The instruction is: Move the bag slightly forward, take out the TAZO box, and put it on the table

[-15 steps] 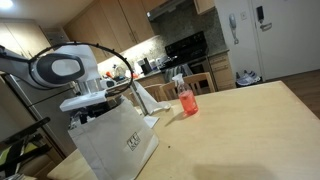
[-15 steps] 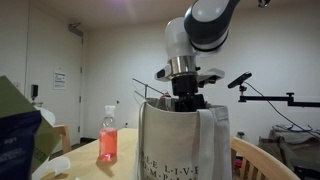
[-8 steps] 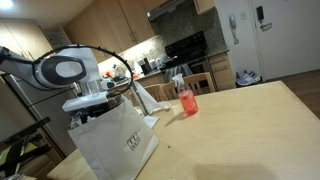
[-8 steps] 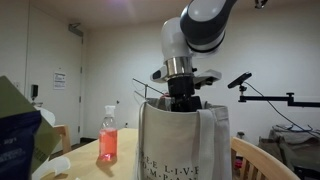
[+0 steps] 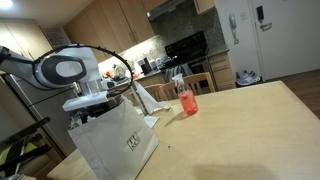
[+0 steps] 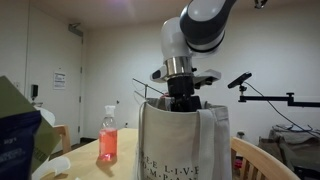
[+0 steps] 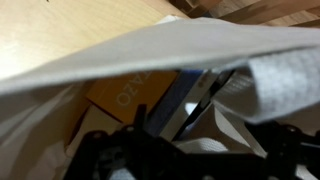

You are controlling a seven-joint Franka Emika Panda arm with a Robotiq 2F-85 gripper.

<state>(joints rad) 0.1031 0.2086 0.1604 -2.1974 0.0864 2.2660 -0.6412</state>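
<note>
So the hand (image 6: 186, 97) is down in the white canvas bag (image 6: 180, 148) on the table (image 5: 240, 125), jaws wide open, nothing grabbed, with the orange TAZO box (image 7: 128, 92) inside.

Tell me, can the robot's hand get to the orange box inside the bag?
Probably yes. The open hand sits at the bag's open top, with the orange box right below. A dark packet beside it might crowd the grab.

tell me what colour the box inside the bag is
Orange, with white lettering; the TAZO box shows best in the wrist view.
</note>
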